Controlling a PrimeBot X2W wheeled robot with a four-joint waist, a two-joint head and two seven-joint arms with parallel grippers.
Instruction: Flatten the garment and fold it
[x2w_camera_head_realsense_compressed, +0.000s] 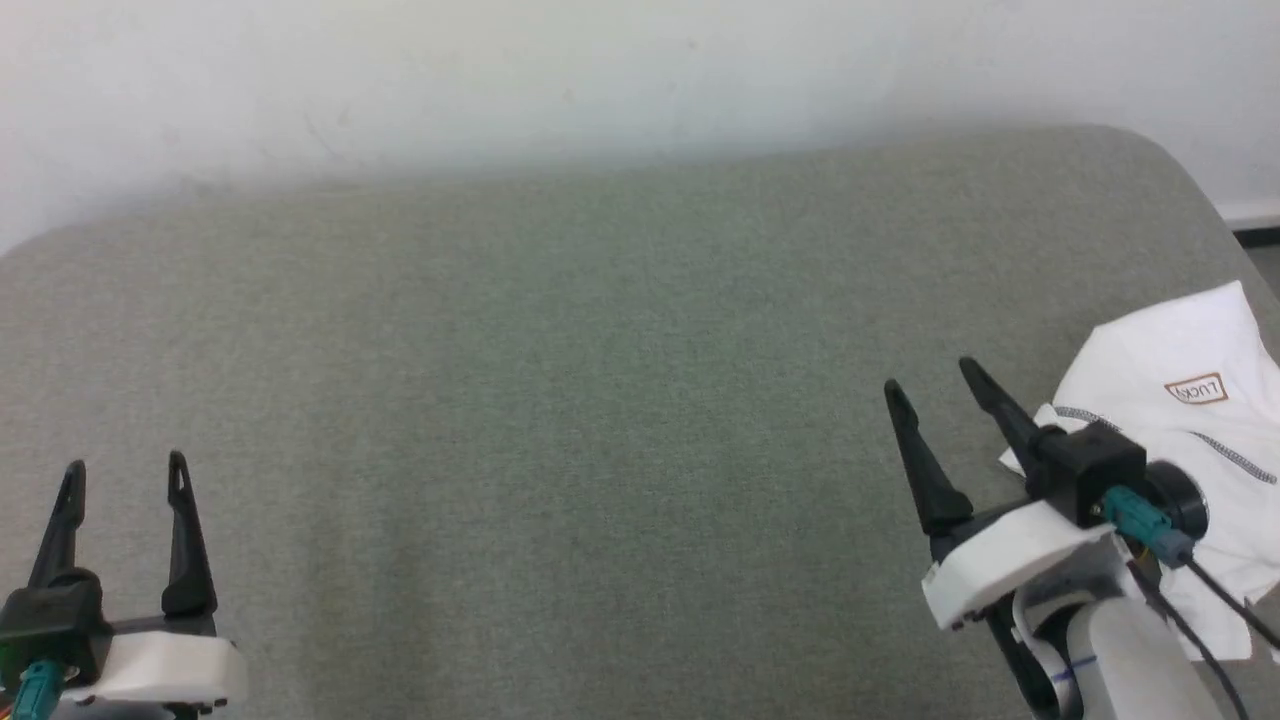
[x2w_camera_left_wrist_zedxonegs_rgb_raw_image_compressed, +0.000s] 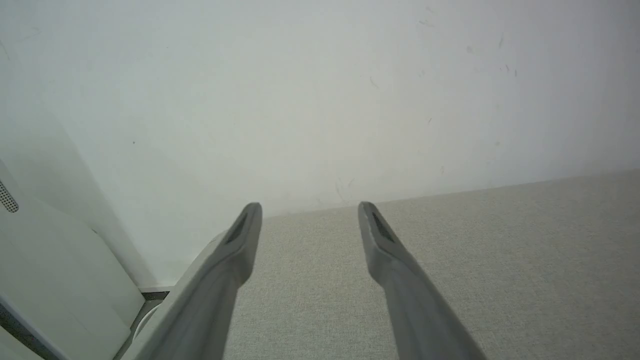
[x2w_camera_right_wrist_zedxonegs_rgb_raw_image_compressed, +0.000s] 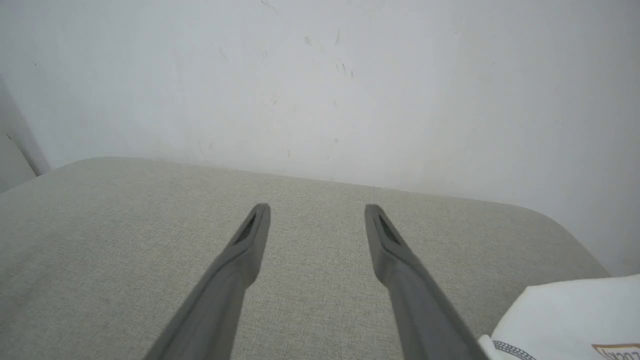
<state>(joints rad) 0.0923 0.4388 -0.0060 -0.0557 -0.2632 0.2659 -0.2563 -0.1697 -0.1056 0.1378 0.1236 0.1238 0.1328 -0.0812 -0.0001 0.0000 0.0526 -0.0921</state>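
Observation:
The white shirt (x2w_camera_head_realsense_compressed: 1190, 440) lies bunched at the right edge of the grey-green cushioned surface (x2w_camera_head_realsense_compressed: 600, 400), its brown-outlined logo patch (x2w_camera_head_realsense_compressed: 1196, 389) facing up and grey stitched seams showing. A corner of the shirt (x2w_camera_right_wrist_zedxonegs_rgb_raw_image_compressed: 570, 320) fills the lower right of the right wrist view. My right gripper (x2w_camera_head_realsense_compressed: 930, 385) hovers open just left of the shirt, holding nothing. At the lower left, far from the shirt, my left gripper (x2w_camera_head_realsense_compressed: 125, 470) stands open and empty. Both wrist views show spread fingers (x2w_camera_left_wrist_zedxonegs_rgb_raw_image_compressed: 240, 240) (x2w_camera_right_wrist_zedxonegs_rgb_raw_image_compressed: 250, 240) over bare fabric.
A white wall (x2w_camera_head_realsense_compressed: 500, 80) rises directly behind the surface. The surface's right corner is rounded, with dark floor (x2w_camera_head_realsense_compressed: 1262, 245) beyond it. A pale panel (x2w_camera_left_wrist_zedxonegs_rgb_raw_image_compressed: 45, 270) stands off the surface's left end in the left wrist view.

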